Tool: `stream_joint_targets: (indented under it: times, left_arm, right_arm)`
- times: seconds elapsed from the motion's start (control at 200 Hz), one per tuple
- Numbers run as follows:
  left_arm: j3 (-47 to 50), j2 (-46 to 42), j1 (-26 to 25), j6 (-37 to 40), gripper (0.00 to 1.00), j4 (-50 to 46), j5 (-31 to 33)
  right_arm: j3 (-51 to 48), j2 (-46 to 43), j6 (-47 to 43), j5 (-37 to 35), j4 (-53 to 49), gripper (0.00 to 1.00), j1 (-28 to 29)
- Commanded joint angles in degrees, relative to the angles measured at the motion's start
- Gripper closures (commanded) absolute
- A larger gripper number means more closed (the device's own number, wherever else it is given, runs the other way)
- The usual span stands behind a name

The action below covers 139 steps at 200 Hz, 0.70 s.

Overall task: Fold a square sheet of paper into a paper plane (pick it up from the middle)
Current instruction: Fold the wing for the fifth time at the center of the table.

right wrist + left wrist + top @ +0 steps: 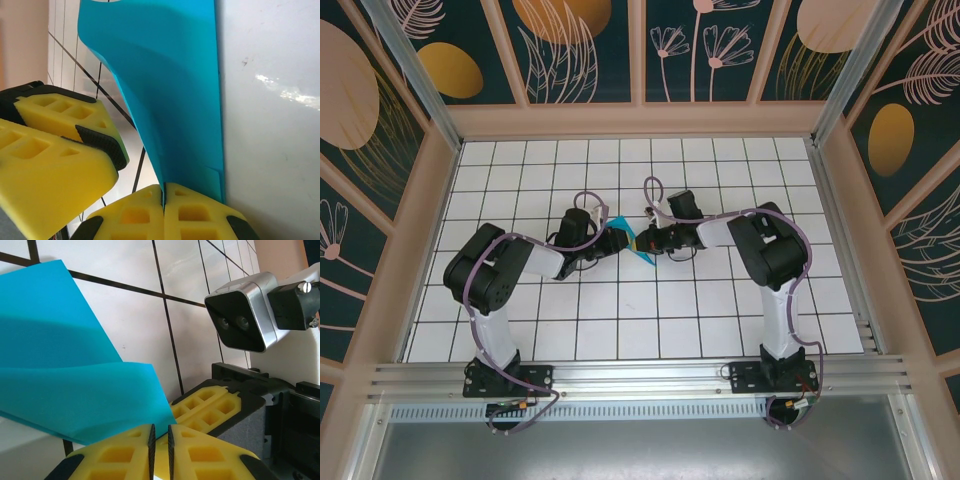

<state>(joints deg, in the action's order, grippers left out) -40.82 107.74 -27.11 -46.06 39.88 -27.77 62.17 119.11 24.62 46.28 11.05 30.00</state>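
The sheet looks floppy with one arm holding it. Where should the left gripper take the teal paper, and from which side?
Probably the curled lower edge of the square sheet of paper, right by the left gripper, coming from the left, opposite the right gripper, which pinches a creased edge. That edge bows clear of the table, so fingers can straddle it.

1. Your square sheet of paper point(165, 75) is thin teal paper, matt and smooth.
2. The fingers point(200, 215) of your right end effector point(163, 200) look like matt yellow moulded plastic, edged with black ribbed strips.
3. The surface point(270, 125) is white and glossy, lightly scuffed.
4. At 6 o'clock in the top view, the rail point(640, 375) is bare brushed metal.
5. The camera housing point(242, 310) is satin silver with a glossy black face.
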Motion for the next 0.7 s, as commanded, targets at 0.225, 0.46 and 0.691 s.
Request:
stream_joint_targets:
  times: [0.225, 0.46, 0.691]
  left_arm:
    - [1.2, 0.7, 0.0, 1.0, 0.84, 0.4, 1.8]
    - [1.5, 1.5, 0.0, 0.4, 0.86, 1.2, 1.6]
    - [1.1, 2.5, 0.0, -0.3, 0.87, 2.0, 0.8]
  right_arm:
    - [-1.3, 5.1, 2.0, -9.2, -5.8, 1.00, 0.1]
    - [-5.4, 3.1, 3.7, -6.8, 2.1, 1.00, -0.4]
    - [-8.9, 1.1, 3.8, -5.9, 9.0, 1.00, -0.5]
